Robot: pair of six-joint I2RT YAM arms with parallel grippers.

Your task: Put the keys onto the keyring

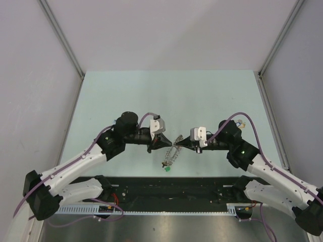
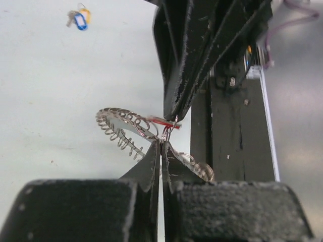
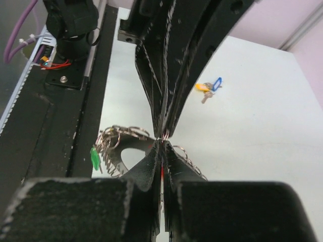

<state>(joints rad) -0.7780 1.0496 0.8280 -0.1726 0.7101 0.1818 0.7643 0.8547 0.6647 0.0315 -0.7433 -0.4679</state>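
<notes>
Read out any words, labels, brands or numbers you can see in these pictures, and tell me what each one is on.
No readable text in any view.
Blue key tag: too small to tell whether anything is written on it.
Yellow key tag: too small as well.
Green key tag: blurred, no lettering visible.

the red key [image 2: 164,121] shows only as a thin sliver at the pinched tips of the right gripper [image 2: 174,116], its blade hidden. part of the keyring [image 2: 122,128] runs behind the left gripper [image 2: 161,144]. the blue and yellow keys [image 2: 78,18], away from the counter's near edge, are blurred. from above, the green key [image 1: 166,169] is a mere speck.
</notes>
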